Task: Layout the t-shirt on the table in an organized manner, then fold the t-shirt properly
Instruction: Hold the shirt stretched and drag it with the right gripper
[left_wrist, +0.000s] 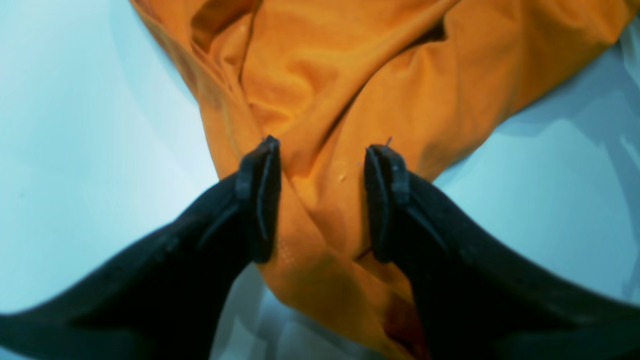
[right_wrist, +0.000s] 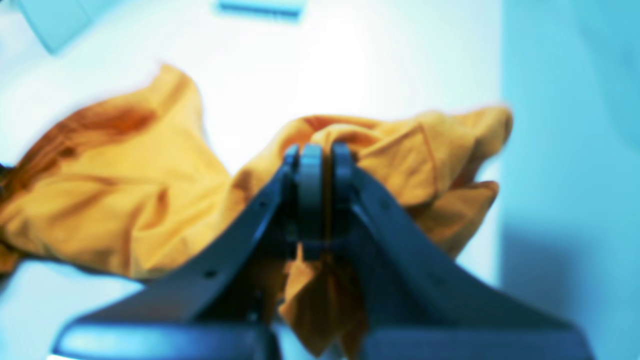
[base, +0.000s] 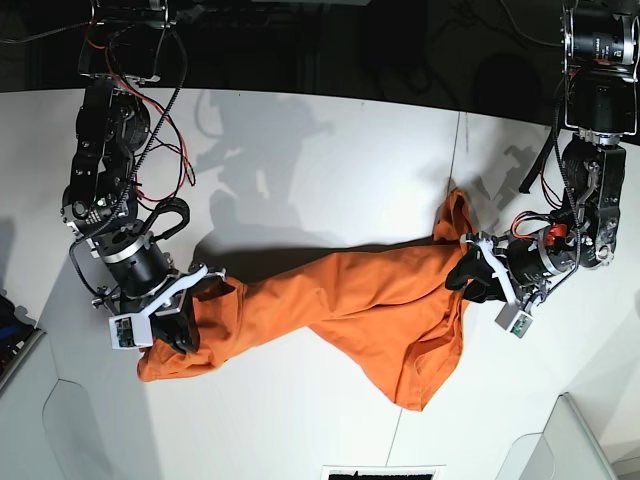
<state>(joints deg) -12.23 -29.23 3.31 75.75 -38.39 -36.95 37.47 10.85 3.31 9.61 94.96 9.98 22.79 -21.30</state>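
The orange t-shirt lies stretched in a long band across the white surface, bunched and creased rather than flat. The right gripper, on the picture's left, sits over the shirt's crumpled end there, its dark fingers down in the cloth. The left gripper, on the picture's right, is at the shirt's other end, where a narrow tongue of cloth points away towards the far edge. A thin dark seam crosses the surface.

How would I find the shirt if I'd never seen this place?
Look at the big white table between the two robot arms. Stretched across its middle lies the t-shirt, bunched and wrinkled. It's the only bright orange thing and the only cloth there.
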